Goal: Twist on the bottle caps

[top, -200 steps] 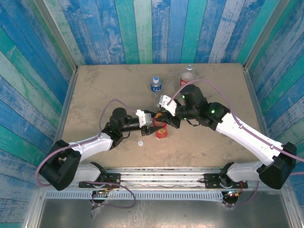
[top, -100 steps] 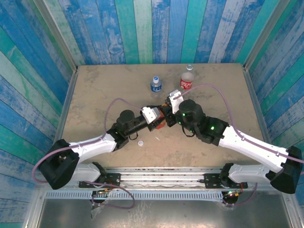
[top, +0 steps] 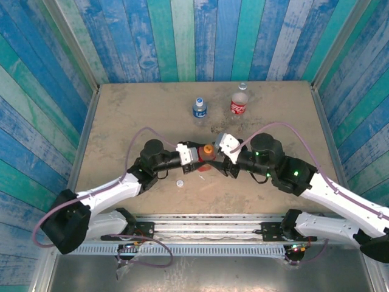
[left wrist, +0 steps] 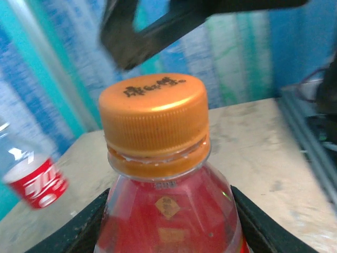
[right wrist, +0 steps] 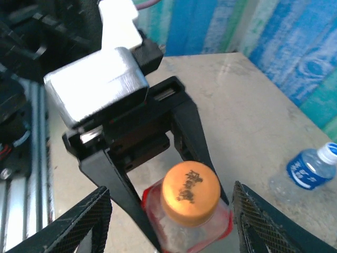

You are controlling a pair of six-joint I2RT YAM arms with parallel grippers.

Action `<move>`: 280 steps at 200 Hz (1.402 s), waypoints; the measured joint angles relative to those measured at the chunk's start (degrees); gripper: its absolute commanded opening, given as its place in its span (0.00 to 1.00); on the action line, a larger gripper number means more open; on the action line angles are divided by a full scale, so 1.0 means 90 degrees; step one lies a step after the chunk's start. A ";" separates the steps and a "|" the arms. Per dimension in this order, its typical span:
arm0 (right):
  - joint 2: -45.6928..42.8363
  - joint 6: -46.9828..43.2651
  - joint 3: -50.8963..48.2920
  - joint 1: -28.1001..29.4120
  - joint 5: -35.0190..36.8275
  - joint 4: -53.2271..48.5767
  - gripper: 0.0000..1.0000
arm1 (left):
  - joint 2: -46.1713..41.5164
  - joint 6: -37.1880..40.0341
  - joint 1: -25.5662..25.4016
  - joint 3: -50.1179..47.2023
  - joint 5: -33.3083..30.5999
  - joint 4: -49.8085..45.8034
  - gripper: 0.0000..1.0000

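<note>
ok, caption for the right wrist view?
Left gripper holds the red-wrapped bottle, orange cap on its neck, right gripper open either side.

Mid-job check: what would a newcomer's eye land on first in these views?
The orange cap sits on the red bottle at centre, which is clamped in the left gripper. The right gripper stands open either side of the cap, not touching it. A white cap lies loose just left of the bottle, nearer the front.

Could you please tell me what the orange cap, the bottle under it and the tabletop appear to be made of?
Ribbed orange screw cap: moulded plastic, semi-glossy; fine vertical ridges and a soft highlight.
Clear red-wrapped bottle: thin transparent plastic, glossy; neck see-through, with reflections.
Tan tabletop: matte, mottled, perhaps stone-look laminate or board; cannot tell which.
</note>
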 measured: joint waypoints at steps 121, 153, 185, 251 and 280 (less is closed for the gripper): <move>0.0566 -0.0505 0.0539 -0.0124 -0.0629 -0.0304 0.09 | -0.0032 0.0070 -0.0019 0.0134 0.0389 -0.0134 0.51; 0.1066 0.0342 0.0522 -0.0153 0.1134 0.0733 0.08 | 0.0500 -0.0223 -0.0039 0.0291 -0.1615 0.0624 0.51; 0.1982 0.1559 0.0505 -0.0121 0.3016 0.1967 0.08 | 0.1367 -0.0495 -0.0087 0.0646 -0.3347 0.1098 0.50; 0.2047 0.1936 0.0284 -0.0372 0.2992 0.3072 0.41 | 0.1576 -0.0850 -0.0005 0.0882 -0.3560 0.1426 0.46; 0.1178 0.1443 -0.0386 -0.0833 0.1450 0.2880 0.56 | 0.1520 -0.0933 0.0583 0.0835 -0.2703 0.1506 0.48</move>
